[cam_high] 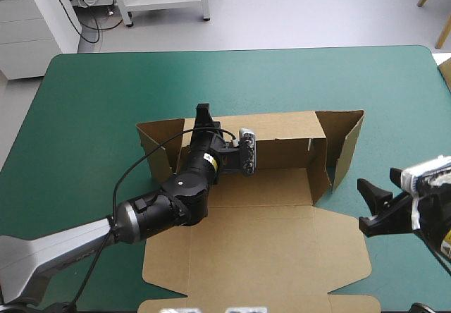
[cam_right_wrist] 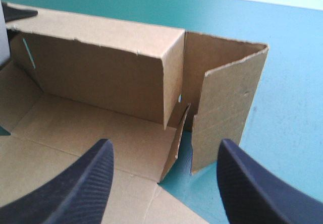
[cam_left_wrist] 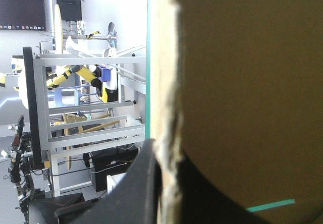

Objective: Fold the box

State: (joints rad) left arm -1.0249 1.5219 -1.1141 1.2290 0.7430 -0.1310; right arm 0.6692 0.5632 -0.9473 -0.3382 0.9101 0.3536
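The brown box [cam_high: 261, 249] lies mid-table with its lid panel flat toward the near edge. Its back wall [cam_high: 282, 140] stands upright, and so do the left flap [cam_high: 155, 147] and right flap [cam_high: 345, 144]. My left gripper [cam_high: 204, 112] reaches across the base and is shut on the back wall's top edge near its left end. In the left wrist view that board [cam_left_wrist: 242, 82] runs edge-on between the black fingers [cam_left_wrist: 144, 183]. My right gripper [cam_high: 371, 204] hovers open beside the box's right end. Ahead of it are the wall's corner [cam_right_wrist: 166, 77] and the standing flap [cam_right_wrist: 227, 98].
The teal-green cover [cam_high: 99, 94] shows on all sides of the box. The flat lid reaches close to the table's near edge. A small inner tab [cam_right_wrist: 179, 133] leans by the right corner.
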